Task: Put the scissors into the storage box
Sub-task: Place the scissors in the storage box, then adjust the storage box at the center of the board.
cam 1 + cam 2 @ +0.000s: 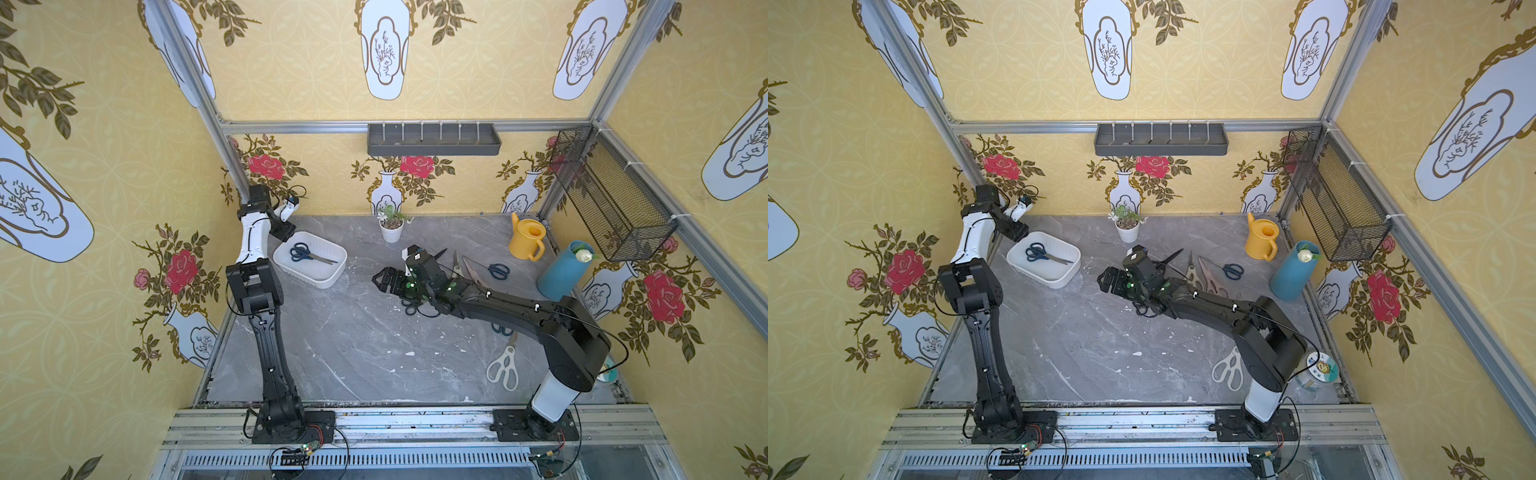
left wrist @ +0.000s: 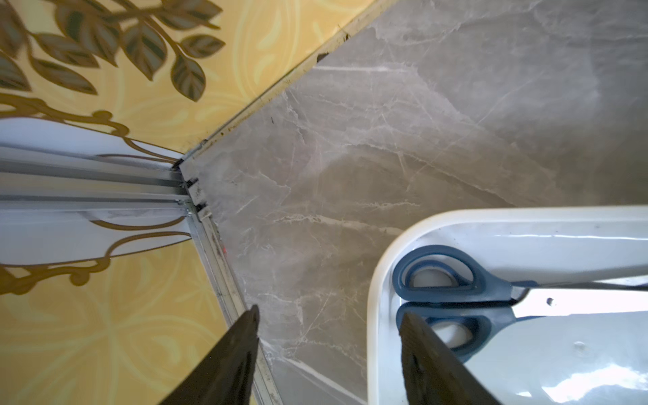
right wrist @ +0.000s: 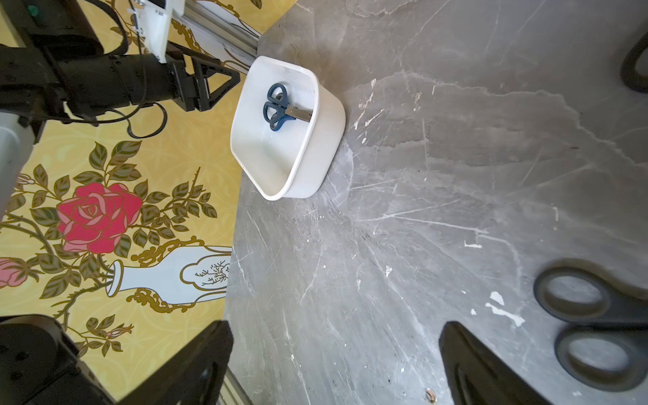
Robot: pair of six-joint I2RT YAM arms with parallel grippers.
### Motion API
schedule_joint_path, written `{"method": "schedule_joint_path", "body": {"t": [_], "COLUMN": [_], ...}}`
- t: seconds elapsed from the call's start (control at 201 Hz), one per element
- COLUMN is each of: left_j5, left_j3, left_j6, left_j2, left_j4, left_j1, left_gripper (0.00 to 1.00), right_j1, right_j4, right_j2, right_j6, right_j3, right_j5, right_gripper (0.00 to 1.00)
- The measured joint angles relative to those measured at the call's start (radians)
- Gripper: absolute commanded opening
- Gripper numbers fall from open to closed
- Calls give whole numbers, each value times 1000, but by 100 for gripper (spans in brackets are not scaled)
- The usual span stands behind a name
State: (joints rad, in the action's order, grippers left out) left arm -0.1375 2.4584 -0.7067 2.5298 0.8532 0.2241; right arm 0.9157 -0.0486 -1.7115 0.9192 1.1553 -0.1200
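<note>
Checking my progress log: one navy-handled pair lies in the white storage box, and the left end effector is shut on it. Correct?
Not quite: the left end effector is open and grips nothing, as the left wrist view shows. The navy-handled pair does lie in the white storage box.

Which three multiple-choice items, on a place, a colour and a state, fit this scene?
1. The storage box stands: A) near the left arm; B) beside the watering can; C) inside the mesh basket.
2. The scissors in it have handles: A) pink; B) navy blue; C) white.
3. The right end effector is: A) shut on scissors; B) shut on a pot; C) open, empty.
A: the box sits by that arm. B: blue loops show inside. C: its fingers stand apart, nothing between.
</note>
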Motion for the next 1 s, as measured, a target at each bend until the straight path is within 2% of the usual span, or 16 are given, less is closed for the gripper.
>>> {"method": "schedule_joint_path", "body": {"t": [0.358,0.582,0.642,0.782,0.996], "left_j5": [10,0,-29,-50,-63], "left_j3": [-58,-112,-135,-255,-588], "left_j6": [4,5,31,112,308], "left_j2": [24,10,-13,-119,-335], "left_j4": [-13,0,8,20,27], "left_j1": [0,0,0,3,0], "left_gripper": [46,13,9,0,0], "right_j1": [3,2,2,0,-21], "right_j4": [48,59,64,74,76], "right_j2": [21,-8,-12,-19,-36], "right_j6": [22,19,19,20,51], "right_j3": [-25,7,9,9,9], "right_j5": [27,27,32,56,101], "right_gripper": [97,97,97,97,97]}}
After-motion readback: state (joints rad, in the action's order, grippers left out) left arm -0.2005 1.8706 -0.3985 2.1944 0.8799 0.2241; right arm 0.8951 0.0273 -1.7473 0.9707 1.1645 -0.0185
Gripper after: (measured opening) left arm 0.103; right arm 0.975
